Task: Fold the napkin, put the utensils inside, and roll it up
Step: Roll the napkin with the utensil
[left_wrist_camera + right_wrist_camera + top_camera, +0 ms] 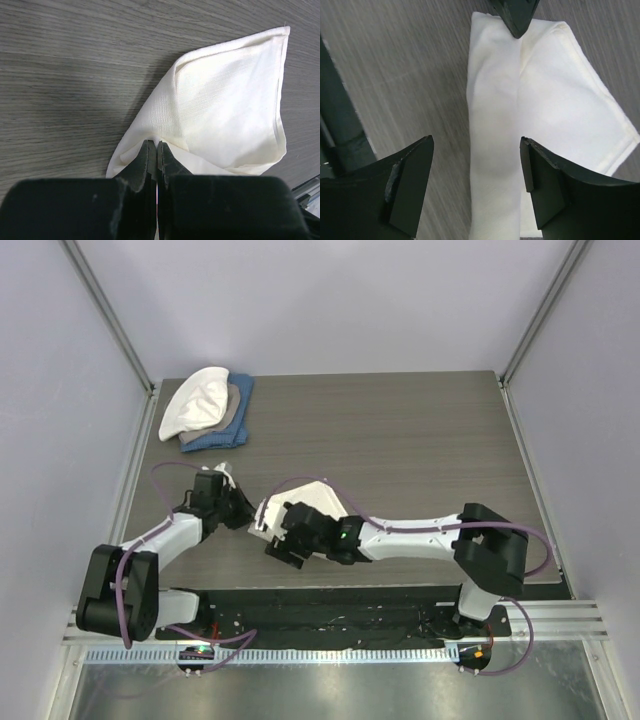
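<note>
One folded napkin point(225, 100) lies on the counter point(60, 75); the left hand point(157, 145) pinches its edge, closed tight; the right hand point(476, 150) hovers above, wide open, empty.

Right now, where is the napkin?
In the top view the napkin lies near the table's front edge, a little left of middle. The left pincer is shut on its edge, and the right pincer hangs open over it.

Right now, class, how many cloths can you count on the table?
4: the napkin near centre; white cloth, tan cloth and blue cloth stacked far left. More may hide underneath.
</note>
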Available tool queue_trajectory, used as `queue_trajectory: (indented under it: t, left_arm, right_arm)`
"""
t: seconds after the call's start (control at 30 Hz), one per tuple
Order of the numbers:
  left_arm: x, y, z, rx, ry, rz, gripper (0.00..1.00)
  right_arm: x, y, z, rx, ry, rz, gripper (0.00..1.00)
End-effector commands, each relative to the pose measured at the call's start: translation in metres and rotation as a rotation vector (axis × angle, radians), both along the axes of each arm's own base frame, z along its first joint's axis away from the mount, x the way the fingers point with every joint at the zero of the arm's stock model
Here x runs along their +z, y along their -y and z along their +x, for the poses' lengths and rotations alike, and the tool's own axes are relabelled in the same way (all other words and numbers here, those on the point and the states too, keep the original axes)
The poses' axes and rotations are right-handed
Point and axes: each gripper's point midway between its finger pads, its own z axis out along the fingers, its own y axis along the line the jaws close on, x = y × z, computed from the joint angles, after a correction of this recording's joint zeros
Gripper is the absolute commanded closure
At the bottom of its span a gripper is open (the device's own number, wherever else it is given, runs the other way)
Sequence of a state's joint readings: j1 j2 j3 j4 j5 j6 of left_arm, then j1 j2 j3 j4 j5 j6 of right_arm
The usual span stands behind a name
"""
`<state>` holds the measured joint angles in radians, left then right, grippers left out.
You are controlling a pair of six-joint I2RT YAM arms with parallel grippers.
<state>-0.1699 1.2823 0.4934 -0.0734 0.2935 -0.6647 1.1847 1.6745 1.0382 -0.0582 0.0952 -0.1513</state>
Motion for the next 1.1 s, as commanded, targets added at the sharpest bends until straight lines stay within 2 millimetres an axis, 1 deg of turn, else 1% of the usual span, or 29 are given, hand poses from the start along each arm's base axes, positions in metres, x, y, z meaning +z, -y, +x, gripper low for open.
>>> queue_trajectory:
  t: [0.0, 0.03, 0.1, 0.17, 0.2, 0.33, 0.37, 0.43, 0.47, 0.53, 0.57, 0.6, 0.63, 0.67, 0.7, 0.73, 0.77, 0.8, 0.83, 0.87, 0.9, 0.93, 0.97, 1.0, 1.03, 1.07]
  left_arm:
    - [0.005, -0.001, 0.007, 0.001, 0.005, 0.016, 1.0]
    - [0.005, 0.0, 0.008, 0.0, 0.002, 0.016, 1.0]
    - [0.005, 0.0, 0.008, 0.0, 0.001, 0.015, 1.0]
    - [0.006, 0.0, 0.009, 0.001, 0.004, 0.014, 1.0]
    - [0.005, 0.0, 0.009, 0.0, 0.001, 0.015, 1.0]
    - [0.008, 0.001, 0.011, -0.002, 0.006, 0.01, 1.0]
    - [0.008, 0.001, 0.011, -0.003, 0.007, 0.009, 1.0]
    - [0.011, 0.003, 0.012, -0.008, 0.016, 0.0, 1.0]
    - [0.011, 0.003, 0.012, -0.009, 0.016, -0.002, 1.0]
    - [0.014, 0.004, 0.013, -0.008, 0.024, -0.006, 1.0]
    - [0.016, 0.004, 0.014, -0.009, 0.029, -0.008, 0.98]
    - [0.018, 0.004, 0.015, -0.005, 0.037, -0.007, 0.93]
    - [0.019, 0.002, 0.015, 0.002, 0.037, -0.003, 0.85]
    - [0.024, 0.001, 0.015, 0.008, 0.045, 0.0, 0.71]
    - [0.027, -0.001, 0.016, 0.015, 0.053, 0.008, 0.64]
    - [0.029, -0.005, 0.017, 0.036, 0.065, 0.025, 0.56]
    - [0.03, -0.008, 0.015, 0.045, 0.061, 0.038, 0.45]
    - [0.038, -0.011, 0.017, 0.06, 0.089, 0.046, 0.41]
    - [0.04, -0.016, 0.018, 0.083, 0.103, 0.064, 0.38]
    - [0.042, -0.019, 0.017, 0.095, 0.109, 0.073, 0.34]
    - [0.048, -0.021, 0.016, 0.106, 0.135, 0.076, 0.32]
    - [0.051, -0.023, 0.015, 0.114, 0.148, 0.078, 0.31]
    - [0.052, -0.025, 0.014, 0.124, 0.157, 0.081, 0.31]
    - [0.05, -0.026, 0.011, 0.127, 0.158, 0.085, 0.3]
    - [0.053, -0.027, 0.01, 0.131, 0.173, 0.084, 0.3]
    - [0.052, -0.028, 0.009, 0.135, 0.175, 0.085, 0.3]
  right_arm:
    - [0.004, -0.002, 0.028, -0.057, 0.245, -0.068, 0.23]
    - [-0.002, -0.004, 0.026, -0.05, 0.252, -0.08, 0.23]
    - [-0.007, -0.005, 0.024, -0.044, 0.273, -0.099, 0.23]
    - [-0.018, -0.004, 0.025, -0.044, 0.271, -0.129, 0.23]
    - [-0.021, -0.004, 0.025, -0.043, 0.271, -0.134, 0.23]
    - [-0.036, 0.0, 0.026, -0.043, 0.26, -0.171, 0.27]
    - [-0.043, 0.001, 0.025, -0.04, 0.252, -0.185, 0.31]
    - [-0.047, 0.002, 0.027, -0.05, 0.223, -0.189, 0.39]
    - [-0.052, 0.004, 0.026, -0.051, 0.206, -0.195, 0.48]
    - [-0.059, 0.007, 0.026, -0.054, 0.144, -0.182, 0.55]
    - [-0.063, 0.008, 0.024, -0.049, 0.115, -0.176, 0.58]
    - [-0.068, 0.008, 0.018, -0.033, 0.056, -0.161, 0.63]
    - [-0.07, 0.01, 0.019, -0.033, 0.024, -0.15, 0.66]
    - [-0.073, 0.011, 0.017, -0.027, -0.004, -0.142, 0.68]
    - [-0.075, 0.009, 0.008, 0.003, -0.049, -0.115, 0.71]
    - [-0.076, 0.012, 0.009, -0.005, -0.082, -0.097, 0.71]
    - [-0.077, 0.012, 0.007, -0.005, -0.104, -0.08, 0.72]
    - [-0.079, 0.013, 0.001, 0.017, -0.145, -0.054, 0.73]
    - [-0.077, 0.011, -0.007, 0.038, -0.203, -0.019, 0.74]
    - [-0.077, 0.013, -0.005, 0.036, -0.233, 0.001, 0.74]
    - [-0.077, 0.014, -0.006, 0.041, -0.259, 0.021, 0.74]
    - [-0.077, 0.013, -0.013, 0.073, -0.312, 0.045, 0.75]
    - [-0.076, 0.015, -0.011, 0.064, -0.346, 0.064, 0.75]
    - [-0.076, 0.015, -0.011, 0.07, -0.37, 0.079, 0.75]
    - [-0.075, 0.015, -0.012, 0.079, -0.395, 0.097, 0.76]
    - [-0.074, 0.015, -0.017, 0.1, -0.437, 0.116, 0.76]
